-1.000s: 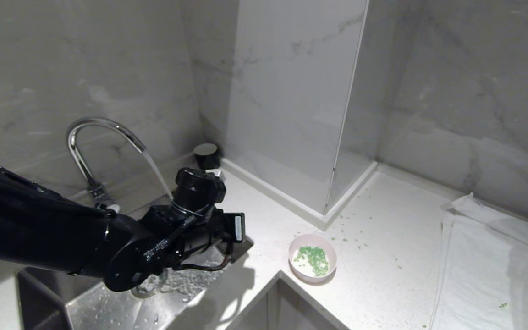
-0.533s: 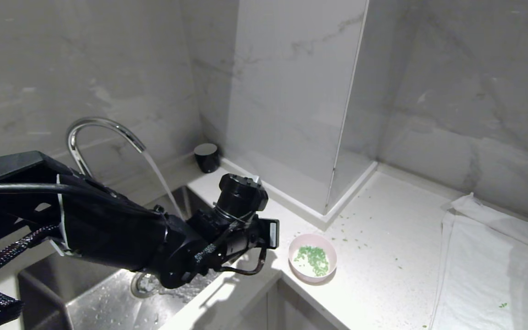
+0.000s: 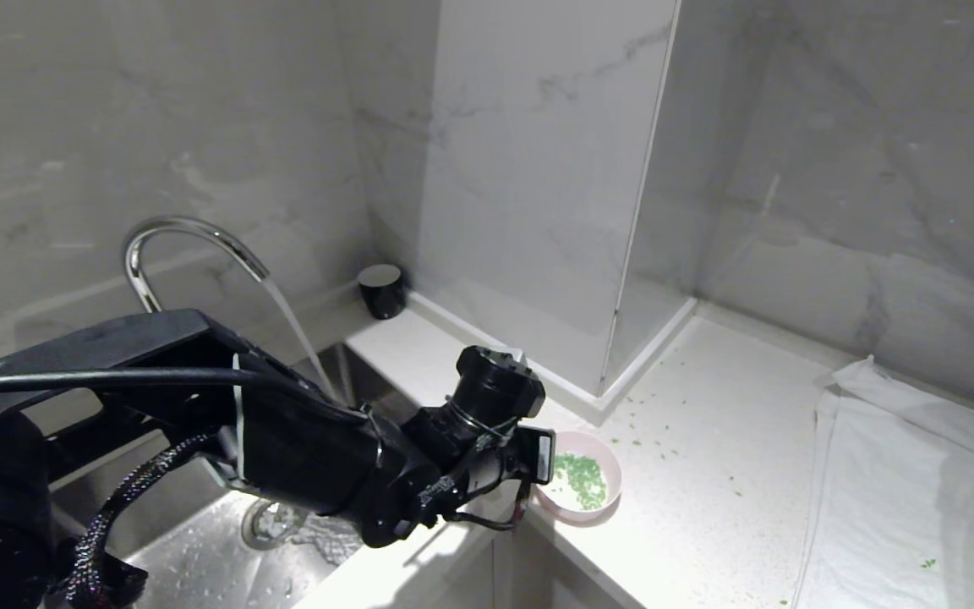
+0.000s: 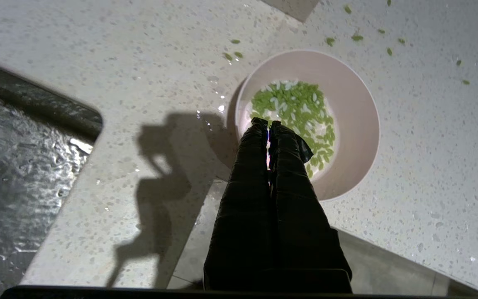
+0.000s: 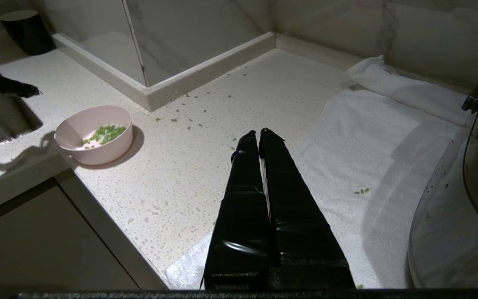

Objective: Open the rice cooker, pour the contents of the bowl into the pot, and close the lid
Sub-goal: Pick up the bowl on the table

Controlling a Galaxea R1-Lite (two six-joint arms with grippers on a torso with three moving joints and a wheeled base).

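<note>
Reaching across the sink [image 3: 199, 550] corner, the left gripper [image 4: 269, 123] hangs over the near rim of the pink bowl [image 4: 355, 124], its two black fingers pressed together with nothing between them. The bowl stands upright on the speckled white countertop [image 3: 707, 474], just beside the counter's inner corner, and holds the green pieces [image 4: 301, 112] in a shallow layer with some white bits among them. Loose green pieces [image 3: 664, 440] lie scattered on the countertop beyond the bowl. Water runs from the curved chrome faucet [image 3: 174, 245] into the steel sink. A small black cup [image 3: 381, 290] stands by the marble wall behind the sink. The right gripper [image 5: 257, 135] hangs above the counter near a white towel [image 5: 371, 137], well apart from the bowl, its fingers likewise pressed together and empty. A glossy rounded vessel [image 5: 463, 199] shows partly beside the towel; what it is cannot be told.
</note>
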